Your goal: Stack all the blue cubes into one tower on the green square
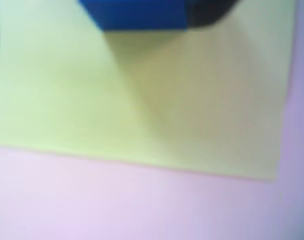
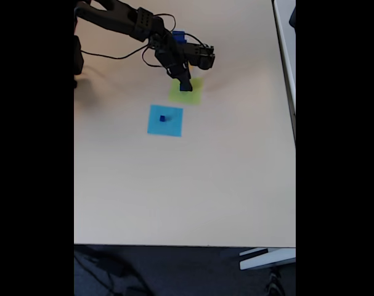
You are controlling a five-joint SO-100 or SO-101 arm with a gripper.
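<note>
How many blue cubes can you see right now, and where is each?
2. One blue cube is at the gripper over the green square, seen close in the wrist view. A tiny blue cube sits on the light-blue square. The arm may hide others.

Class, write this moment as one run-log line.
gripper: over green square, on blue cube | grip: cannot tell | small blue cube: on light-blue square

A pale beige, smooth-topped table [image 2: 193, 185] is seen in the fixed view. A flat lime-green paper square [image 2: 190, 94] and, just beside it, a flat light-blue paper square [image 2: 171, 123] are laid directly on it.
</note>
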